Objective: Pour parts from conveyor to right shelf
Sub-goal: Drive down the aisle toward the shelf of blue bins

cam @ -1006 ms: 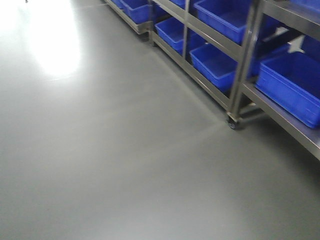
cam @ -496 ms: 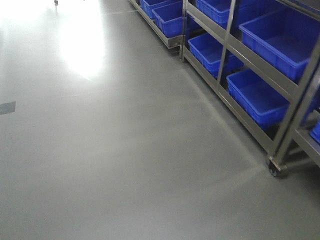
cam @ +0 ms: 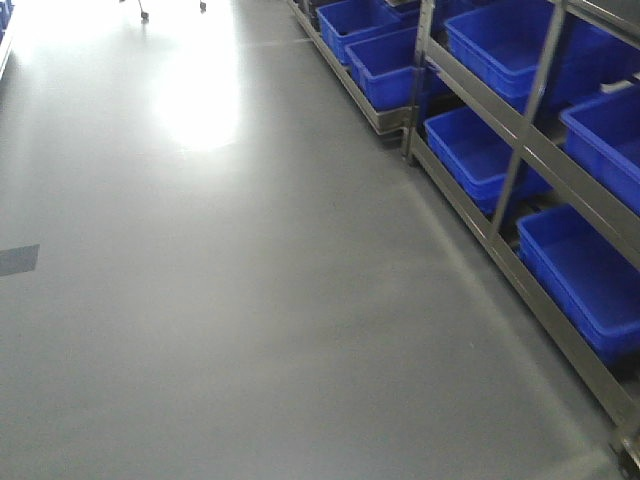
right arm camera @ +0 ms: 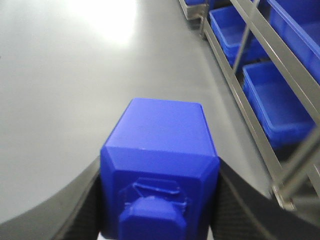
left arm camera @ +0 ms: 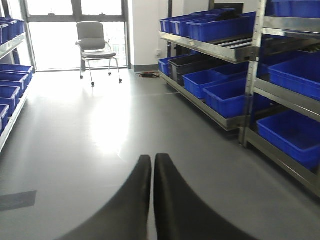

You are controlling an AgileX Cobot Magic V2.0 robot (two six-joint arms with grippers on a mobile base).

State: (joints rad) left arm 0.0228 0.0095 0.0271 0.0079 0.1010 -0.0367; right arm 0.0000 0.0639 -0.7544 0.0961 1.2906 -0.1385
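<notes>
On R-wrist cam only: blue part (right arm camera: 159, 150)

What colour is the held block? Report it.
Bright blue block, best in right wrist view.

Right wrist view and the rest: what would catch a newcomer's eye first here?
The bright blue block fills the right wrist view, clamped between the right fingers. Next comes the steel rack of big blue bins along the right side of the glossy floor. The left fingers are pressed together, empty.
</notes>
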